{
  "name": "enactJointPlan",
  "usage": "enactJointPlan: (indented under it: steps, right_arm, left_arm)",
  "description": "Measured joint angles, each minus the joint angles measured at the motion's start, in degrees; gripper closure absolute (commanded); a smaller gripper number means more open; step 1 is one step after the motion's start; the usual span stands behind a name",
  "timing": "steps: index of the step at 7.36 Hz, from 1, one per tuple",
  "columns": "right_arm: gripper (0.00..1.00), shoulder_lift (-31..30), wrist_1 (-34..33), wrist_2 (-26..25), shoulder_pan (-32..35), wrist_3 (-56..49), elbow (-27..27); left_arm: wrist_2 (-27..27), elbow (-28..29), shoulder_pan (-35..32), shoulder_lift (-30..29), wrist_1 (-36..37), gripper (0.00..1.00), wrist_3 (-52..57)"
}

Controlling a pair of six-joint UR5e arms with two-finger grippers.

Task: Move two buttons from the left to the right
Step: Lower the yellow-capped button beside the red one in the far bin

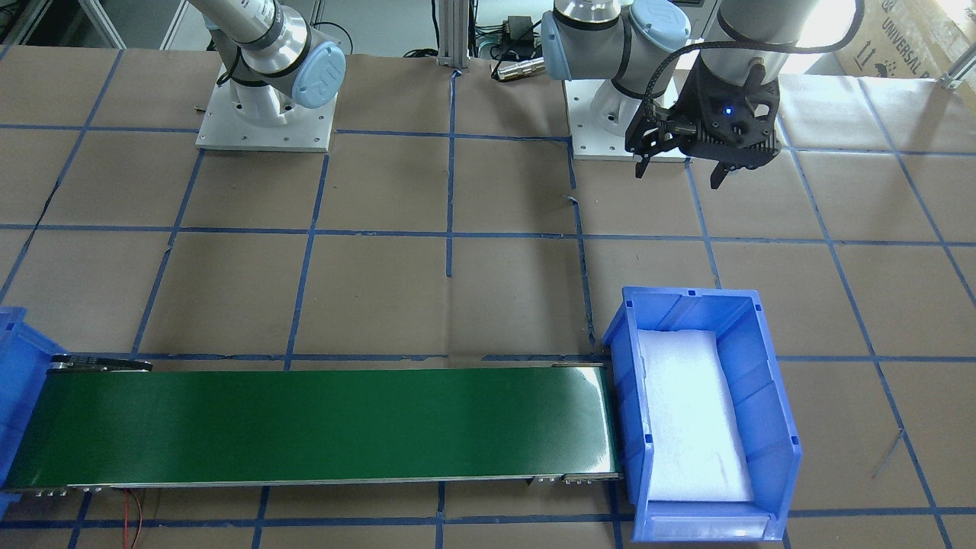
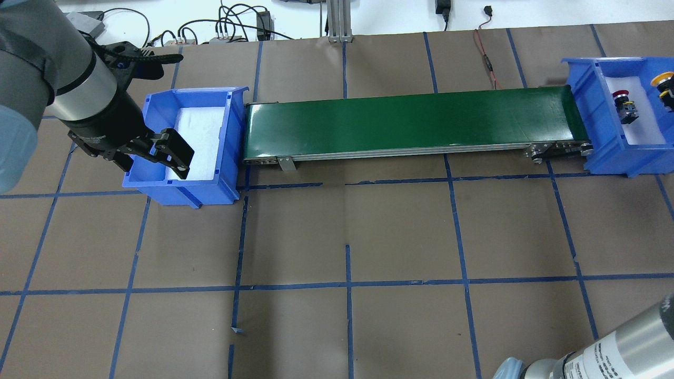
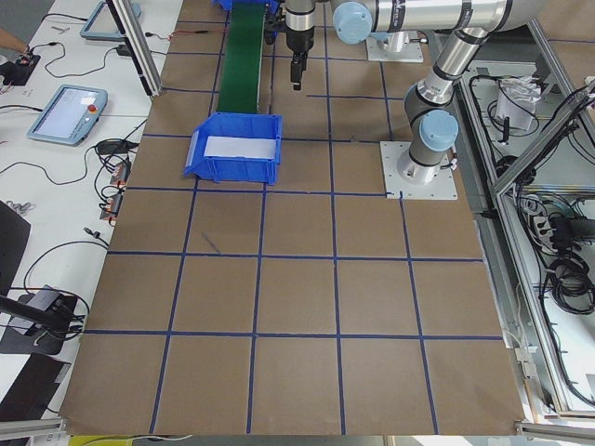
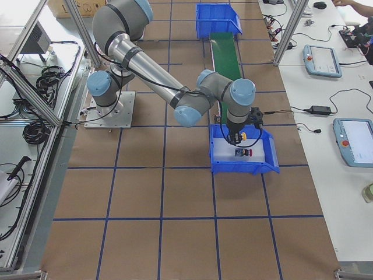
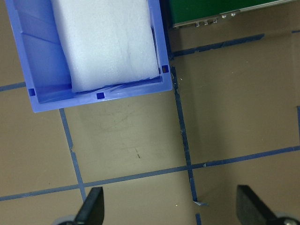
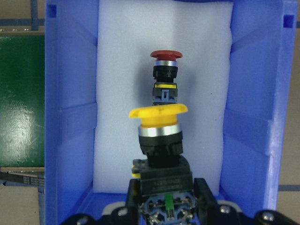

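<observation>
Right gripper (image 6: 166, 199): jaws closed on the body of the yellow-capped button (image 6: 158, 133), held above the foam (image 6: 206, 56) of the blue bin (image 6: 255, 93). Red-capped button (image 6: 165, 77) lies on that foam just beyond. Left gripper (image 1: 679, 171): 2 fingers spread wide, empty, above the table (image 1: 457, 305) near the other bin (image 1: 774, 396)

Conveyor (image 2: 410, 123) between left bin (image 2: 210, 187) and right bin (image 2: 632, 160) — 1 button (image 2: 626, 109) lying in the latter.
</observation>
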Motion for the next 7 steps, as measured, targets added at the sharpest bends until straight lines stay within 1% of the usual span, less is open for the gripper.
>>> enactJointPlan:
  steps: [3,7]
  right_arm:
    - [0.95,3.9,-1.3,-0.3,0.6,5.1,-0.9]
    - [0.95,8.5,-4.4,-2.5,1.3,6.1,-2.7]
  left_arm:
    - [0.1,0.3,0.1,-0.1,-0.1,0.0,0.0]
    - [0.3,1.0,0.1,-0.5,-0.5,0.0,0.0]
